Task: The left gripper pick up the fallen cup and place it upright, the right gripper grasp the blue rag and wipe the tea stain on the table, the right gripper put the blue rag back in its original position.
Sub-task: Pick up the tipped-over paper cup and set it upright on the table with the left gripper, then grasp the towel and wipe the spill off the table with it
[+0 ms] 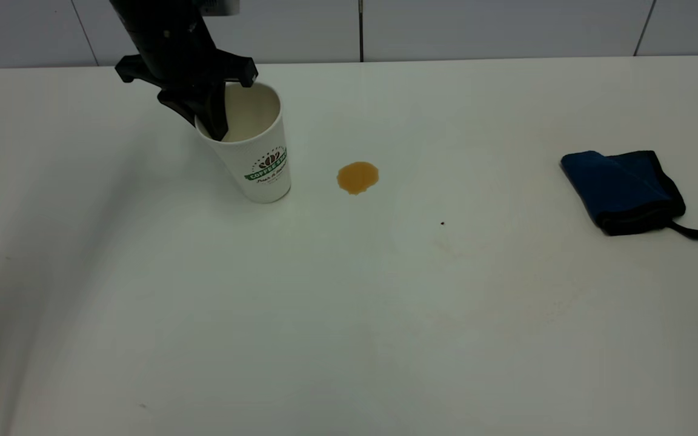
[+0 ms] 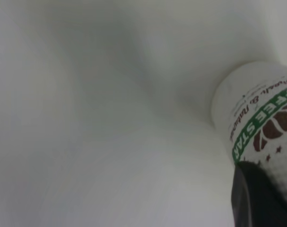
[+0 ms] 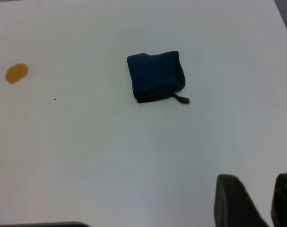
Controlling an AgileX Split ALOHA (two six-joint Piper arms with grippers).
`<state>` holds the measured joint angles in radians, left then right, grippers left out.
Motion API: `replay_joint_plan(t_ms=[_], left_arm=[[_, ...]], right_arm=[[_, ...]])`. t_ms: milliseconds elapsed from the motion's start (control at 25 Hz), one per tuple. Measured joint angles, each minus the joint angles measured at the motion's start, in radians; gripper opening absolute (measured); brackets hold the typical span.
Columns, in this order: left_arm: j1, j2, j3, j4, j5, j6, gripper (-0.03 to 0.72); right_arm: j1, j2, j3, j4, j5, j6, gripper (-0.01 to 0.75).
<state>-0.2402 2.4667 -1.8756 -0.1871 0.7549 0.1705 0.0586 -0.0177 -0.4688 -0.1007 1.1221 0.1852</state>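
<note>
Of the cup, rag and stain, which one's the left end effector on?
The cup, tilted, one finger inside its mouth. The blue rag and tea stain lie untouched on the table.

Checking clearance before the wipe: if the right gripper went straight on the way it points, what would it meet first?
Probably bare table: the right gripper aims there, short of the blue rag. Depth is unclear.
</note>
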Motion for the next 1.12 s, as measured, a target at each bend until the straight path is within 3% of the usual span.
replay_joint_plan(t_ms=[160,400,520,920,1120], left_arm=[[0.000,0.001,0.000,-0.002,-0.023,-0.013,0.113],[0.000,-0.015,-0.005,-0.005,-0.033,-0.016,0.346],[0.000,-0.043,-0.027,-0.005,-0.018,-0.016,0.415],[-0.003,-0.328,-0.037,-0.005,0.178,-0.017,0.437],[-0.012,-0.558,-0.037,-0.001,0.352,-0.017,0.439]], right_arm=[[0.000,0.000,0.000,0.000,0.000,0.000,0.240],[0.000,0.000,0.000,0.000,0.000,0.000,0.240],[0.000,0.000,0.000,0.000,0.000,0.000,0.240],[0.000,0.000,0.000,0.000,0.000,0.000,0.240],[0.000,0.000,0.000,0.000,0.000,0.000,0.240]])
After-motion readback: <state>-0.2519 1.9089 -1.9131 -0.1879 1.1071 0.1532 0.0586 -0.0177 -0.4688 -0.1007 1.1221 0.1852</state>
